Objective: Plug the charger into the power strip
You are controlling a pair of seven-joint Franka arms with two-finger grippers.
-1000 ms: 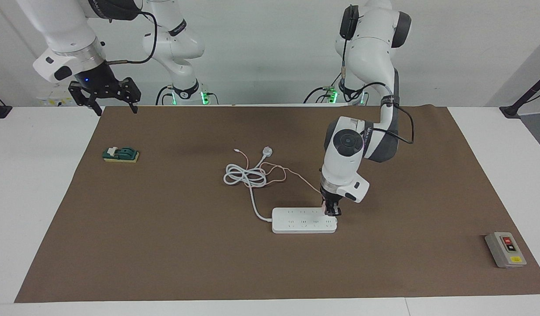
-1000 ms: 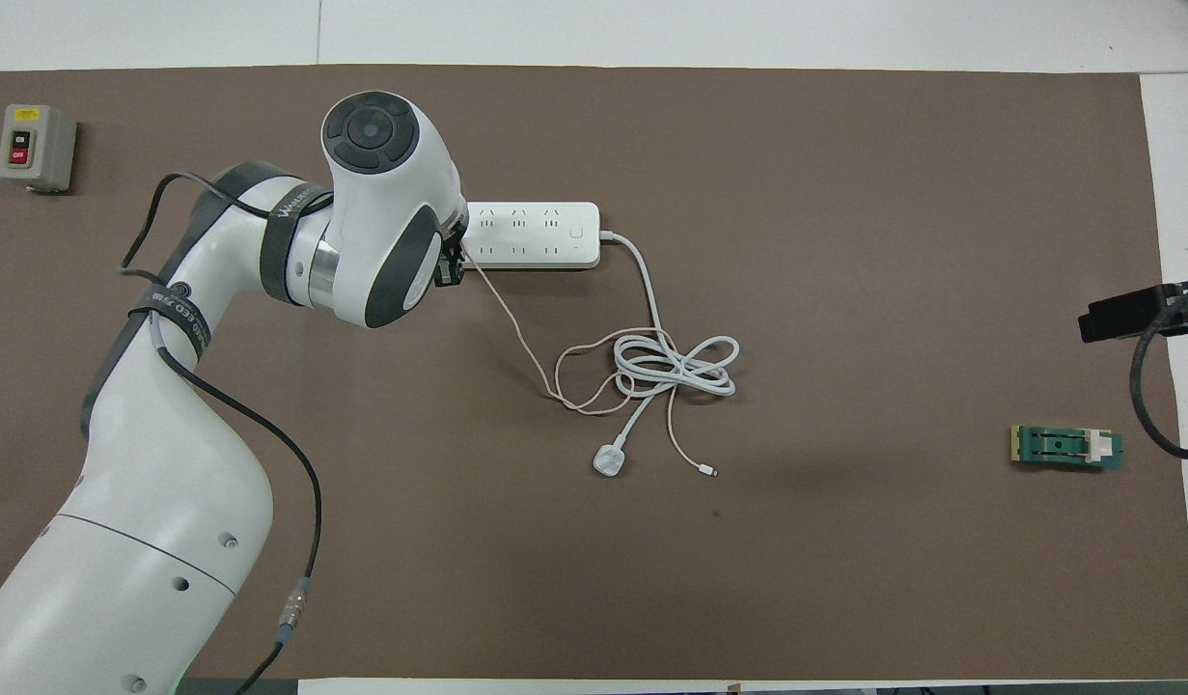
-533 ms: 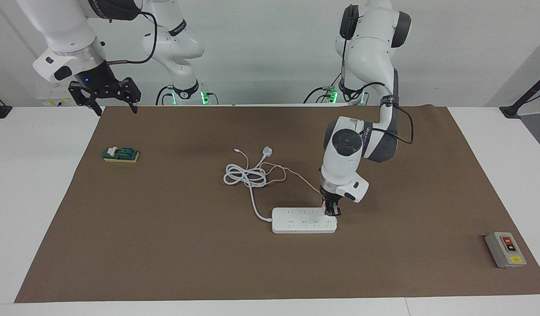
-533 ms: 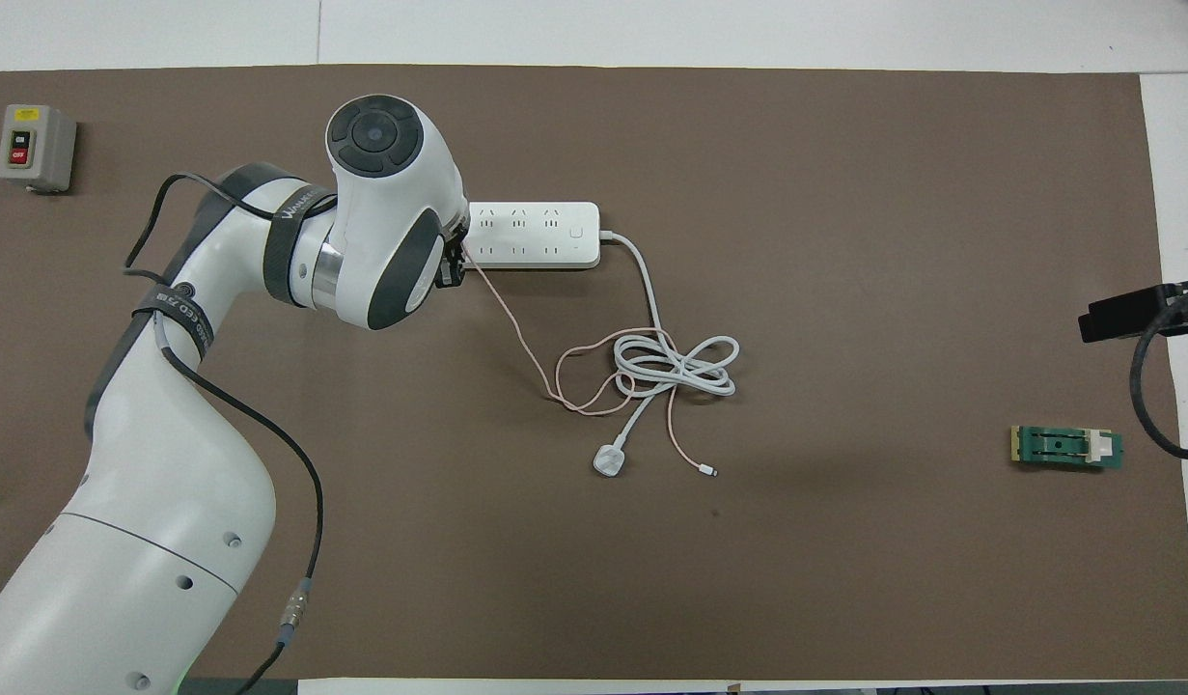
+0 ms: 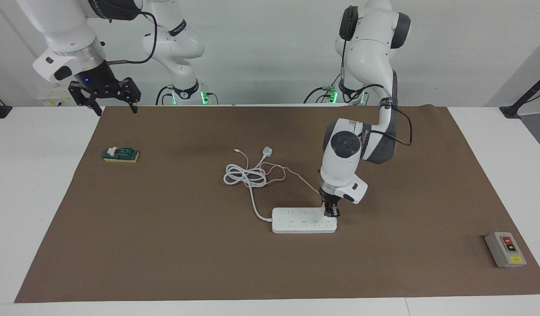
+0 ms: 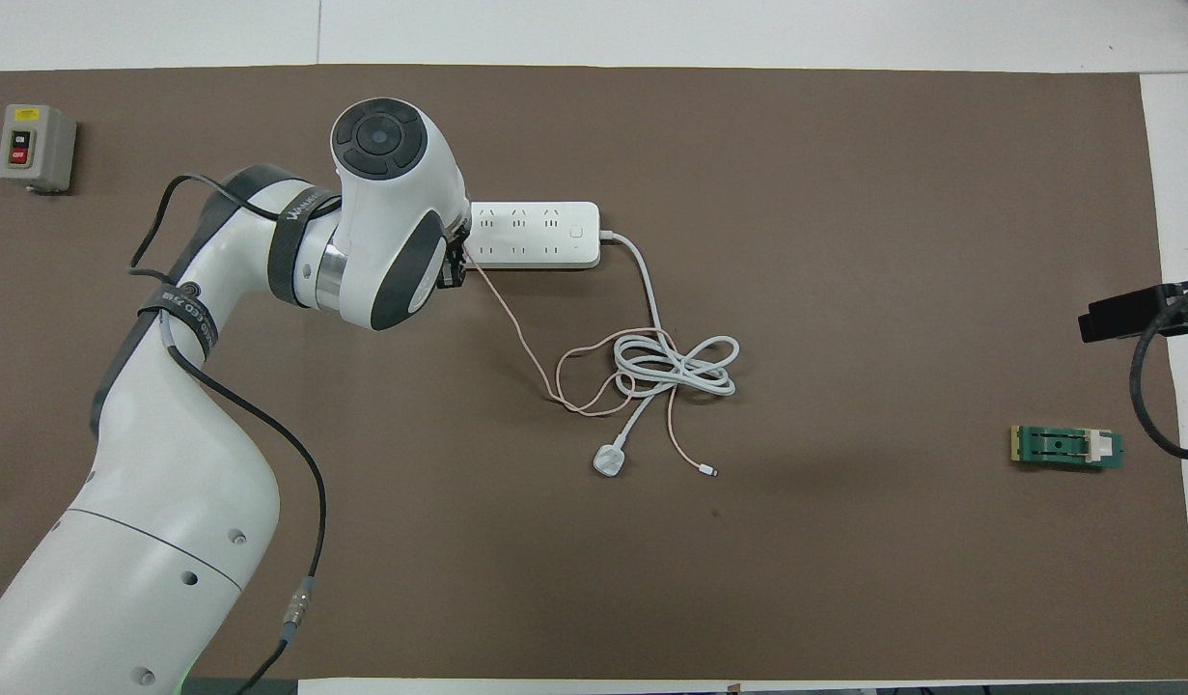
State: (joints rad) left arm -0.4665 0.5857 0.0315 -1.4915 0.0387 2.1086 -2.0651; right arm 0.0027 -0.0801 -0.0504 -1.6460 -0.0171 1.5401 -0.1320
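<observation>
The white power strip (image 5: 302, 220) (image 6: 536, 235) lies flat near the middle of the brown mat. My left gripper (image 5: 332, 213) (image 6: 451, 265) points straight down onto the strip's end toward the left arm's side, and it is shut. The charger sits hidden between the fingers. Its thin pink cable (image 5: 296, 174) (image 6: 516, 333) runs from the gripper toward the robots. My right gripper (image 5: 105, 98) (image 6: 1134, 314) waits open, raised over the mat's edge at the right arm's end.
The strip's thick white cord (image 5: 245, 175) (image 6: 676, 362) lies coiled nearer to the robots, ending in a round white plug (image 5: 267, 152) (image 6: 608, 461). A grey button box (image 5: 505, 249) (image 6: 36, 147) sits at the left arm's end. A green block (image 5: 120, 154) (image 6: 1066, 447) lies near the right gripper.
The left arm's wrist has leaned slightly toward the strip's middle, while its gripper stays on the strip's end. The right arm has not moved.
</observation>
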